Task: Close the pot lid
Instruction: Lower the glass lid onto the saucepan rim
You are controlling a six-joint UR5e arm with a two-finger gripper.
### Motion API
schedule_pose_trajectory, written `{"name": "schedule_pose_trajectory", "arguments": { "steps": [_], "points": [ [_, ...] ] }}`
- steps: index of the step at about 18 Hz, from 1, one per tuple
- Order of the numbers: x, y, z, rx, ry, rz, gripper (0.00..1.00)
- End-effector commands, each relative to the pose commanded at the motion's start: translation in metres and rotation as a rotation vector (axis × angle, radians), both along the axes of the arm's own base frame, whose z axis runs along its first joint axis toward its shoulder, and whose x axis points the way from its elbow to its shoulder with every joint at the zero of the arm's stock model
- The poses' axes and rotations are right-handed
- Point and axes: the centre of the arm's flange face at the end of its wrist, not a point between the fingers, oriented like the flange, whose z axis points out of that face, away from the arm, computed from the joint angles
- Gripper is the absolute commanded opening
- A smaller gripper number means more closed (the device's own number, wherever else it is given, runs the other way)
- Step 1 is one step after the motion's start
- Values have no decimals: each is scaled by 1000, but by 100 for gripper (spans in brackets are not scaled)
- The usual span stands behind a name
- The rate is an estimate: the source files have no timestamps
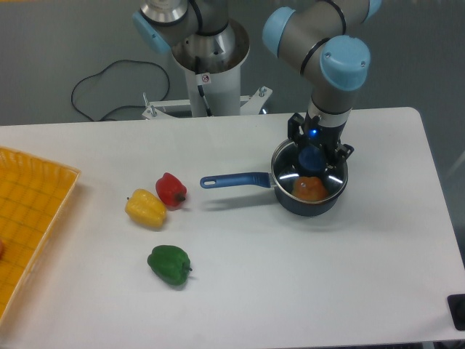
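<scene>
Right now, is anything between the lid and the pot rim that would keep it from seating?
Nothing visible blocks it. The gripper holds the lid by its knob directly over the pot. An orange item lies inside the pot, apparently below the rim. The peppers sit well away.

Lid over my pot, right side of the table

The pot is small, dark and round; its blue handle points left, and something orange is inside. The lid, clear glass with a blue knob, is level over the pot's mouth, almost covering it.
</scene>
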Motion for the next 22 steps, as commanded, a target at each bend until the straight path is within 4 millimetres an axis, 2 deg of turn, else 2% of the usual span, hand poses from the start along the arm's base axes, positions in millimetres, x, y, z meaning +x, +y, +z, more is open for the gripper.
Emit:
{"name": "schedule_pose_trajectory", "arguments": {
  "steps": [5, 14, 22],
  "points": [
    [-6, -6, -4, 0, -4, 2, 33],
    [-6, -5, -5, 3, 4, 2, 34],
    [-2, -4, -15, 8, 17, -2, 34]
  ]
}}
